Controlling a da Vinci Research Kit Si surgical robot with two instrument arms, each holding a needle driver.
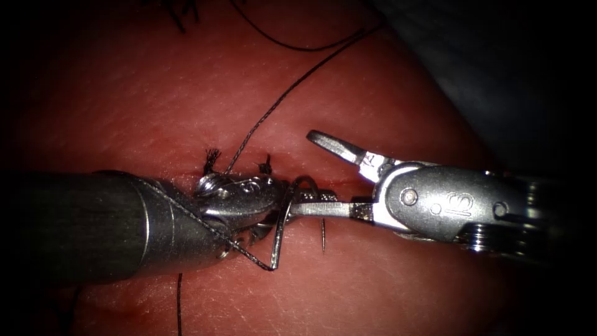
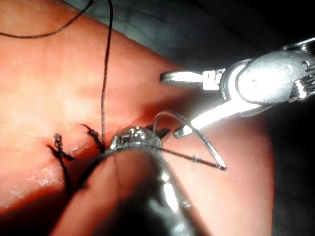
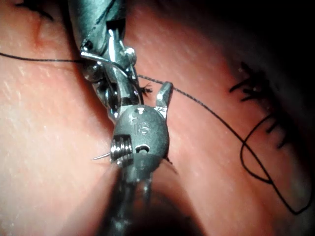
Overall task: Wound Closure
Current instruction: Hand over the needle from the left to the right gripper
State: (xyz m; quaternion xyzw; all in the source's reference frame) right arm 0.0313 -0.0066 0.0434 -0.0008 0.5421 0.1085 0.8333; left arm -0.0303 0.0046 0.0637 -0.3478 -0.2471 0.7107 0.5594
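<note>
- Nearest the endoscope, I saw a strand of thread (image 1: pixel 178 298) lying on the tissue (image 1: pixel 385 292) beside the left arm's shaft.
- Just beyond that, the needle (image 1: pixel 281 233) stood with its thread-bearing end lowest, lifted off the tissue. From that end the thread ran back across the left claw's wrist.
- At the needle's curve, my left claw (image 1: pixel 273 190) looked clenched on the needle about midway along it. The grip itself was partly hidden behind the claw's own body.
- From the right, my right claw (image 1: pixel 301 172) was released, its jaws spread wide and grasping nothing. Its lower jaw lay across the needle's arc, touching or nearly touching it, and its upper jaw pointed up and away.
- Under that lower jaw I noticed a short thin sliver over the tissue. I could not tell whether it was the needle's tip, or whether it entered the tissue.
- Behind both claws ran the cut (image 1: pixel 180 171), crossing the endoscope view from side to side, with two frayed cut ends of thread (image 1: pixel 211 158) standing up from it.
- Farthest off, the thread rose from the cut and trailed away over the tissue.
</note>
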